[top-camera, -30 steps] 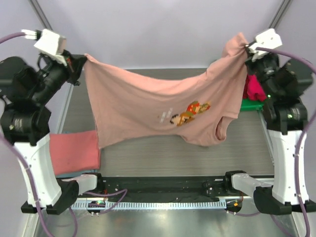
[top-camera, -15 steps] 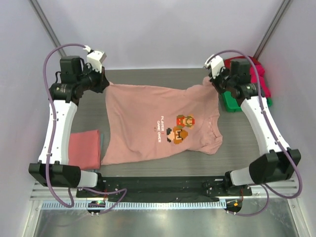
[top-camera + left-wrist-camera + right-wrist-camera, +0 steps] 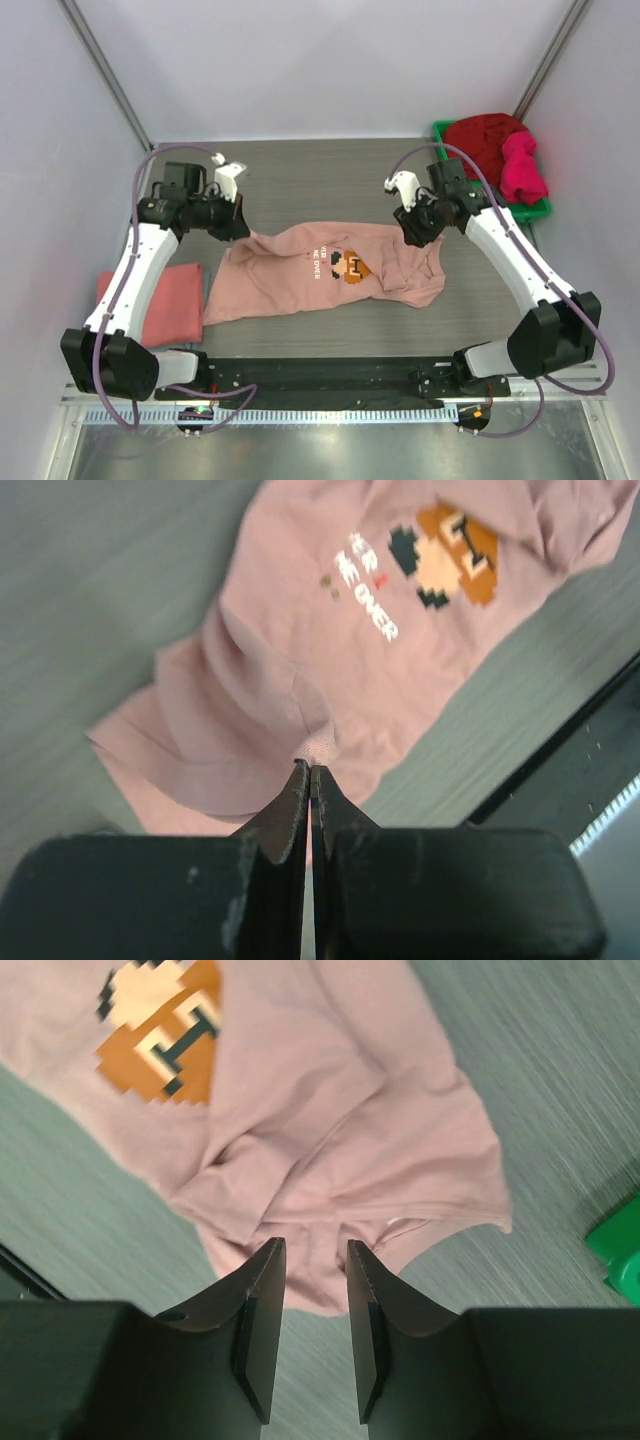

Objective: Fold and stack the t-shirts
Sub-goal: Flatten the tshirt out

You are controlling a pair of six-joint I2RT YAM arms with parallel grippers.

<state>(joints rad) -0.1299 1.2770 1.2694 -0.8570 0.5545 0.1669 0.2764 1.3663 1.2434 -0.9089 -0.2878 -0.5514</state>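
Observation:
The pale pink t-shirt (image 3: 290, 280) with an orange-brown pixel graphic (image 3: 348, 264) lies rumpled on the table, partly folded over itself. My left gripper (image 3: 243, 232) is shut on a pinch of its left edge; the left wrist view shows the cloth (image 3: 330, 650) caught at the closed tips of that gripper (image 3: 309, 768). My right gripper (image 3: 410, 232) is open just above the shirt's right end, and in the right wrist view (image 3: 310, 1247) it holds nothing over the cloth (image 3: 330, 1110). A folded coral-red tee (image 3: 170, 300) lies at the left.
A green plastic bin (image 3: 440, 128) stands at the back right with a dark red tee (image 3: 485, 135) and a magenta tee (image 3: 522, 165) in it. Its corner shows in the right wrist view (image 3: 620, 1250). The black arm base rail runs along the near edge.
Both arms came down and toward the near side, bringing the stretched pink shirt from the air onto the table. My right gripper has let go of it; my left still grips.

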